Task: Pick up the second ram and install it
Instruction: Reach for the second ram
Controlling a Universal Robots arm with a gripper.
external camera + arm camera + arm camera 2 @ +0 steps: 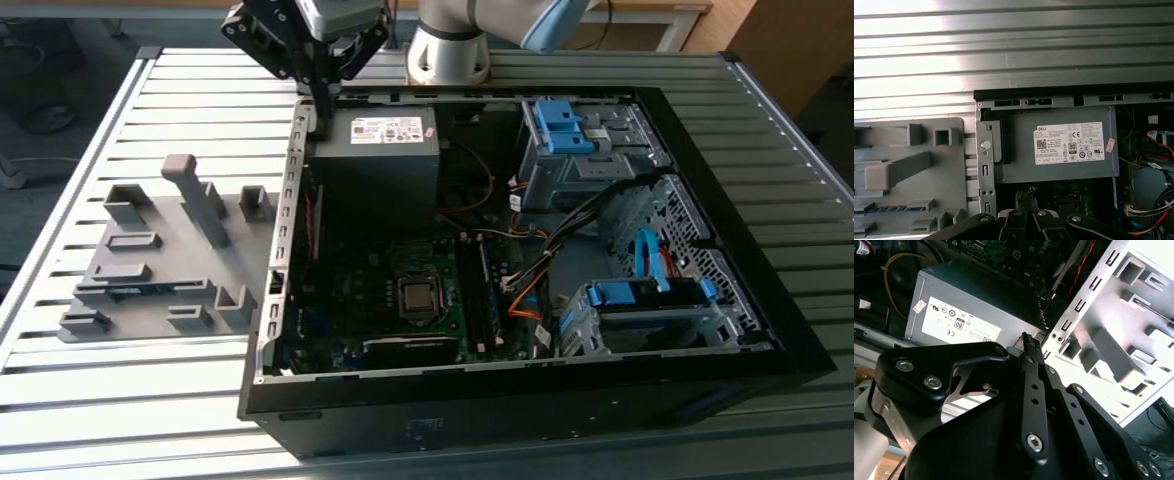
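— Blue-green, that thin stick in the grey block. Is that the ram [138, 291]?

— That's it. It stands on its long edge in a low slot of the fixture [180, 262], on the exterior view's left, outside the case [534, 400]. The first wrist view catches it [884, 208] too, as a blue strip standing in one of the fixture's [949, 175] channels.

— And the claw?

— Well apart from the ram. The claw [324, 100] hangs over the far corner of the case on the exterior view's left. It sits just beside the power supply [380, 150], pointing down along the case wall.

— Spread?

— No, pressed together. In the second wrist view the black fingers [1031, 385] run side by side and meet at the claw's tip [1028, 337]. The power supply [969, 295] and its pale label lie beyond. The first wrist view shows the claw [1026, 196] the same way, just in front of the power supply [1054, 165].

— Anything between the two?

— A tall grey post [200, 200] leans up from the fixture, between ram and claw. The fixture [1134, 315] looks pale where the second wrist view catches it past the case wall.

— The rest?

— Case and fixture both sit on a slatted metal table [134, 400]. Bright blue clips [561, 125] show in the drive bays on the exterior view's right. The arm's base [447, 50] stands behind the case.
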